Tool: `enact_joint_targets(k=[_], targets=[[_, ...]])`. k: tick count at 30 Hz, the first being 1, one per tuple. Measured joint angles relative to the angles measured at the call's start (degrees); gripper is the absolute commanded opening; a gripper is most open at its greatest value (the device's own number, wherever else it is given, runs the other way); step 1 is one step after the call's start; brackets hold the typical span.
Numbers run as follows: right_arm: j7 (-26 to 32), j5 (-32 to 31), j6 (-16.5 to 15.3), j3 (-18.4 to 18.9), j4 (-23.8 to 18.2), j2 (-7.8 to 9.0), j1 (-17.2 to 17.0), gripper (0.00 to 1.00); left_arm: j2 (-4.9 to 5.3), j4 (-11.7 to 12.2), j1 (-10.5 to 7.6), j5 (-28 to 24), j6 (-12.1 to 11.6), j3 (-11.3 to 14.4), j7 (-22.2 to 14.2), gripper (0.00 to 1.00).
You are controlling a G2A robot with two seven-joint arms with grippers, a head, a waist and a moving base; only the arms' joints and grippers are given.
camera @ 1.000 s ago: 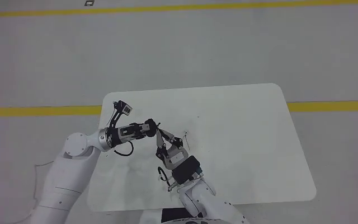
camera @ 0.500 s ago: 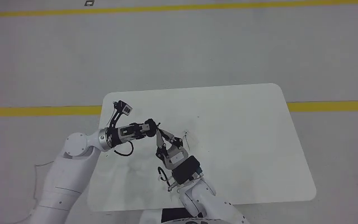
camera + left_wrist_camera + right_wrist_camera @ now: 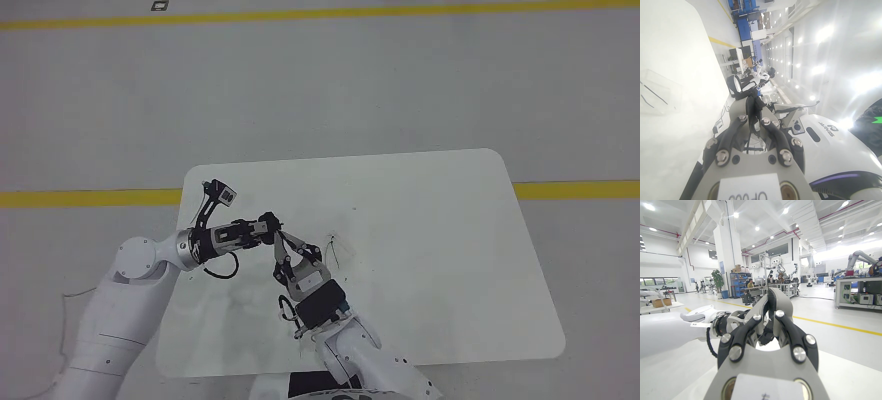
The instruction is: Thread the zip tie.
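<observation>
— Right gripper (image 3: 769, 293) had edged a little leftward just then.
— Saw it. Zip tie (image 3: 768, 281) stuck out from between its tightly pinched fingers, above the table (image 3: 440, 250).
— And the left gripper (image 3: 752, 101)?
— Just beside it, fingers closed too; couldn't tell on what. Clear box (image 3: 659, 91) lay farther off.

Left gripper (image 3: 753, 107) and right gripper (image 3: 770, 296) tips close together, both jaws pressed closed
</observation>
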Motion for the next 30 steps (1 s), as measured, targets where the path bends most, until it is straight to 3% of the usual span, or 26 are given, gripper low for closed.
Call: enact_joint_targets(k=[8, 30], targets=[[-1.14, 0.68, 3.33, -0.13, 1.75, -0.35, 0.81, 0.00, 0.00, 0.00, 0.00, 0.00, 0.00, 0.00, 0.00, 0.00], [0.04, 1.35, 3.05, 0.16, 1.80, -0.45, 1.00, 0.00, 0.00, 0.00, 0.00, 0.00, 0.00, 0.00, 0.00, 0.00]])
